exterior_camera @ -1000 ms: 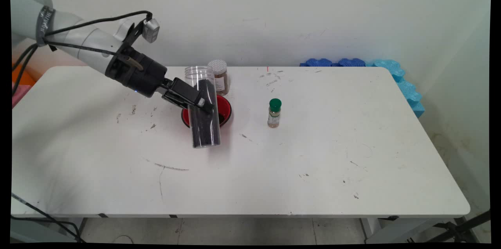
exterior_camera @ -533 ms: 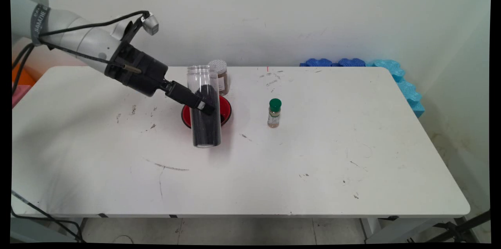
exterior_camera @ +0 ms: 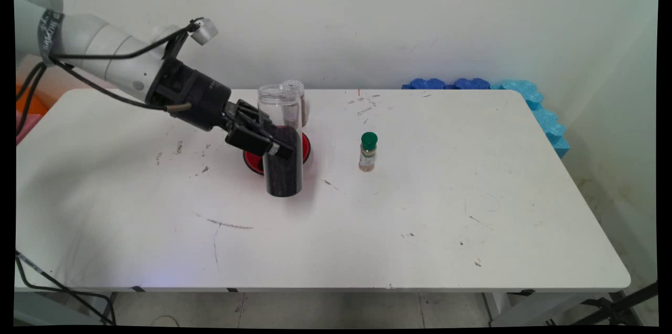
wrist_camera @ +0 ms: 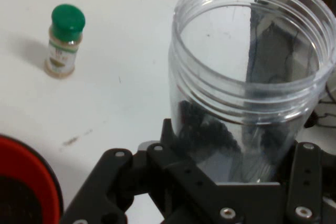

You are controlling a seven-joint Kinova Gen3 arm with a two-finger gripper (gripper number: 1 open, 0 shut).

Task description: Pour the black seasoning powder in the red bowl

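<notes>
My gripper (exterior_camera: 277, 146) is shut on a tall clear plastic jar (exterior_camera: 284, 174) with no lid, held about upright. Dark grains fill its lower half. In the hand view the jar (wrist_camera: 247, 77) stands between the fingers of the gripper (wrist_camera: 231, 182), its open mouth toward the camera. Right behind the jar lies a red bowl (exterior_camera: 252, 162) with dark stuff in it, seen at the lower left of the hand view (wrist_camera: 31, 163). I cannot tell whether the jar's base touches the table.
A brown spice jar with a white lid (exterior_camera: 302, 102) stands behind the bowl, partly hidden by the clear jar. A small green-capped bottle (exterior_camera: 368, 152) (wrist_camera: 63, 40) stands to the right. Blue foam pieces (exterior_camera: 525, 95) line the table's far right corner.
The clear jar has swung from a tilt with its mouth to the left into an upright stand and shifted slightly right. The wrist rotated with it.
</notes>
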